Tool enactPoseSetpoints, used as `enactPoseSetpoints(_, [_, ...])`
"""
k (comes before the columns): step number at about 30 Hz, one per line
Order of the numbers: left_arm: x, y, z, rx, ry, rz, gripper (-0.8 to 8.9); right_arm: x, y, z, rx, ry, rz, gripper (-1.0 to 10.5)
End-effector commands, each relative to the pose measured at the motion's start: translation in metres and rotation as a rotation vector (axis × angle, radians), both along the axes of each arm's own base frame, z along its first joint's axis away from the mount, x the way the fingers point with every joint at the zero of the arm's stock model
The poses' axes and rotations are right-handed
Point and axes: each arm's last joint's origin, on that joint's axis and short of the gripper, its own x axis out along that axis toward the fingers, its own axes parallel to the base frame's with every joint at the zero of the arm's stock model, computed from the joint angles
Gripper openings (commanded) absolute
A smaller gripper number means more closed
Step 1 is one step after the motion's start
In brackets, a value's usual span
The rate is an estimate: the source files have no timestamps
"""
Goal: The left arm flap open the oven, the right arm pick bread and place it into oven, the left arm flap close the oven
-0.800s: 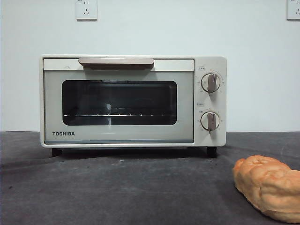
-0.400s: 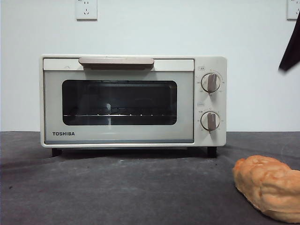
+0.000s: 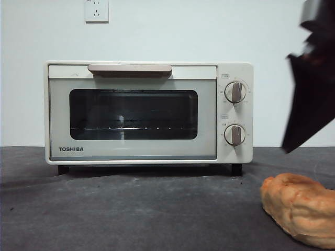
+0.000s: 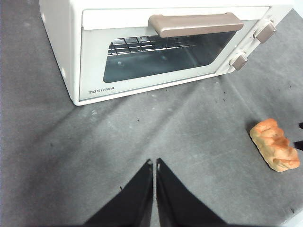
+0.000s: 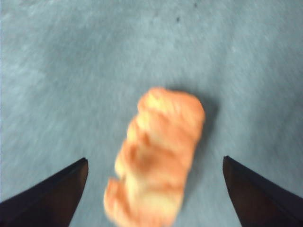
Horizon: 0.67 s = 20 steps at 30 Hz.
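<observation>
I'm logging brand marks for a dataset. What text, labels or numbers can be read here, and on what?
"TOSHIBA": on the oven door's lower left corner, dark letters, readable in both the front and left wrist views.
Small labels and dial markings around the two knobs: too small to read.
The bread and the wall socket show no text.

Inventory of the table [image 3: 131,209]: one oven [image 3: 148,112], fitted with one bar handle [image 3: 130,69], two round knobs [image 3: 235,92] and one wire rack [image 4: 151,45] behind its single glass door; one bread [image 3: 302,208]. Two grippers are counted, the left gripper [image 4: 154,166] and the right gripper [image 5: 154,163], each with two black jaws. On the wall [image 3: 172,31], one socket [image 3: 96,10] is visible.
</observation>
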Motion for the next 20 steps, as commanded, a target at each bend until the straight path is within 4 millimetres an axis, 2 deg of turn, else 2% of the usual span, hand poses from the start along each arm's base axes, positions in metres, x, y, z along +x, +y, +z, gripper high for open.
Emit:
enactPoseSetpoints(1, [0.0,0.0,0.006,0.006,-0.031,-0.009,0.16,0.006,0.01,-0.007,-0.03,0.003,-0.031,4.6])
enactPoseSetpoints(12, [0.0,0.0,0.006,0.006,-0.031,-0.009,0.16,0.024,0.028,-0.035,-0.106,0.046,-0.05,4.5])
enactPoseSetpoints(17, [0.0,0.0,0.006,0.006,-0.031,-0.009,0.16,0.026,0.029,-0.042,-0.131,0.078,-0.047,3.9])
enactPoseSetpoints(20, [0.0,0.0,0.006,0.006,-0.031,-0.009,0.16,0.025,0.031,-0.042,-0.128,0.074,-0.04,2.8])
